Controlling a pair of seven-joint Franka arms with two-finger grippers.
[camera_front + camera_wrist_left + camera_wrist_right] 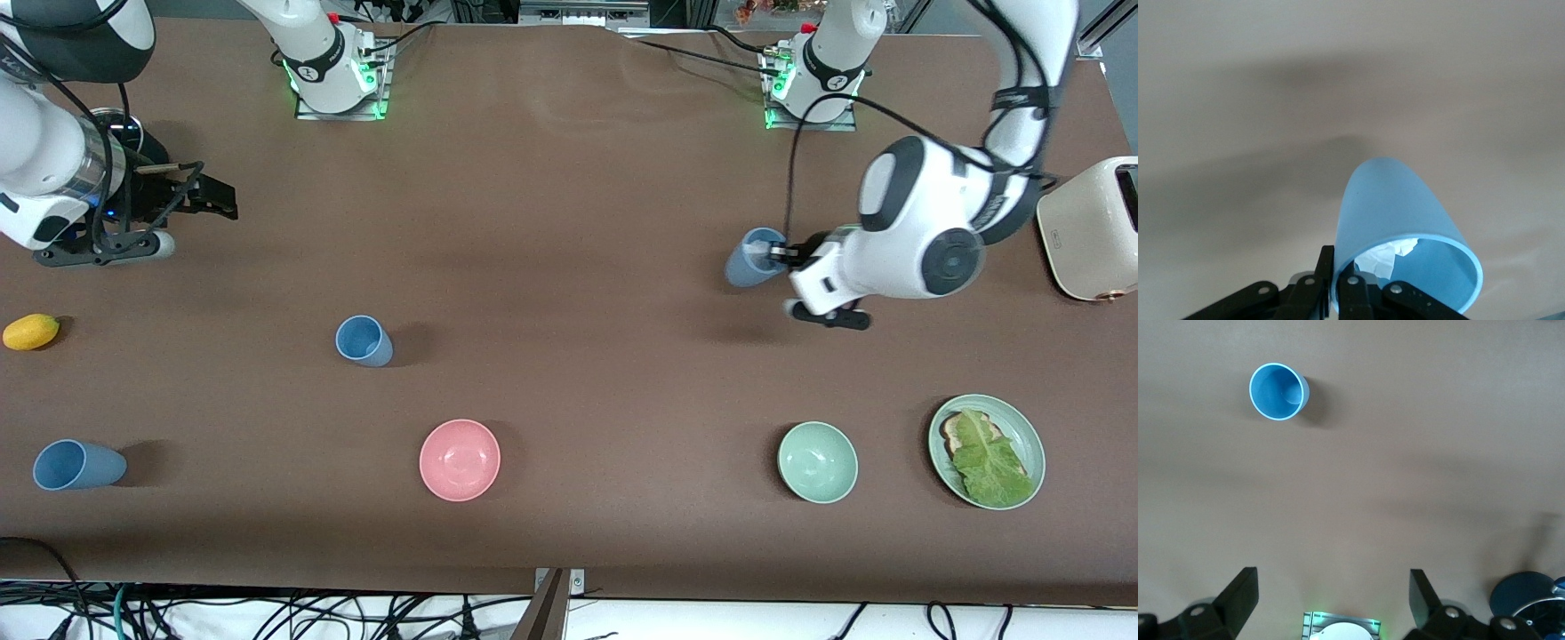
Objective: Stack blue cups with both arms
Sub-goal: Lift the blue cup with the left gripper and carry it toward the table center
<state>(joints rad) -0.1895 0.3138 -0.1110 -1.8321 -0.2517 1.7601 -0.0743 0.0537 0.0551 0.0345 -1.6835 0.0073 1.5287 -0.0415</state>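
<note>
Brown and matte, the desk (569, 196) runs wide under both arms, its covering smooth and faintly creased near the bases. The left claw (781, 255), up in the air over the desk toward the left arm's end, is pressed together on the thin rim of a blue cup (749, 258), one finger (1353, 283) inside the mouth and one outside. That cup hangs tilted on its side, a plain tapered tumbler with a crumpled white scrap (1390, 257) inside.

The right claw (197, 196) waits spread wide over the desk at the right arm's end, holding nothing; its black fingers (1239, 592) stand well apart.

A second blue cup (364, 340) stands upright, mouth up, nearer the camera than the right claw. A third (77, 465) stands upright near the front edge at the right arm's end. A small yellow fruit (31, 332), oval and glossy, sits farther from the camera than that cup.

Along the front, a round pink bowl (460, 460) and a pale green bowl (817, 462) sit well apart. Beside the green bowl, toward the left arm's end, a green plate (1031, 440) carries toast (955, 430) under a crinkled lettuce leaf (991, 462). A cream toaster (1089, 229) with rounded corners stands at the left arm's end.
</note>
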